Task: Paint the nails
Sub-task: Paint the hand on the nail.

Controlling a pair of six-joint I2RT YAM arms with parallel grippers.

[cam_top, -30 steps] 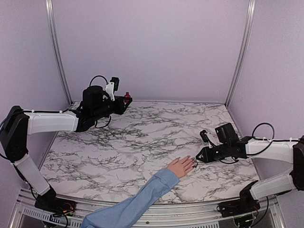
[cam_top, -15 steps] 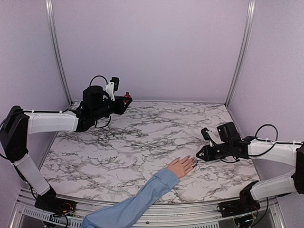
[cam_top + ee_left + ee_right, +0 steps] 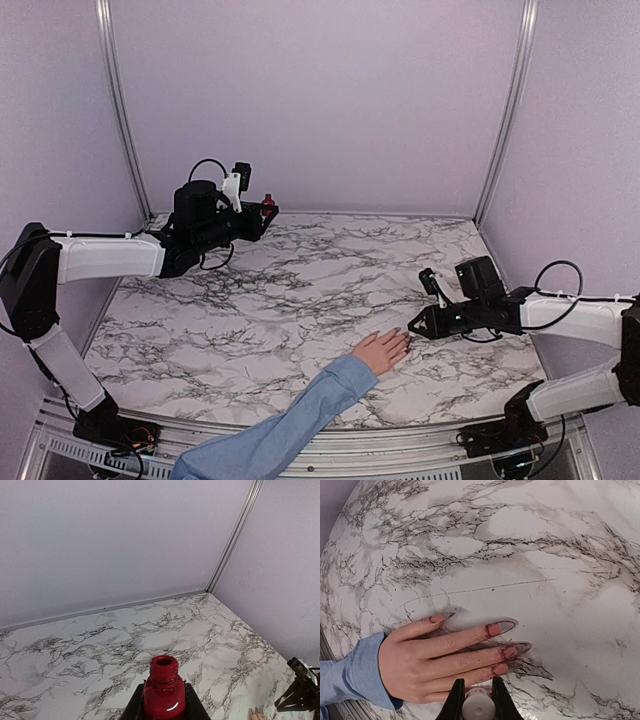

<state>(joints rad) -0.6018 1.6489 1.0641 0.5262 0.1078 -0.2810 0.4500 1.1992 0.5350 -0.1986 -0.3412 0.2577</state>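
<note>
Nails, long and pointed, pinkish with pale grey tips, end the fingers of a hand lying flat on the marble table, a light blue sleeve behind it. Dark red smears edge at least four of them. Only the right wrist view shows this; from above the hand is too small. The right gripper, beside the little finger, pinches a white round cap. The left gripper, well apart at the far left, clamps an uncapped red polish bottle.

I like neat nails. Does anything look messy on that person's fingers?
Yes, dark red polish looks smudged onto the skin around several nails, the thumb's included. It strays past the nail edges.
</note>
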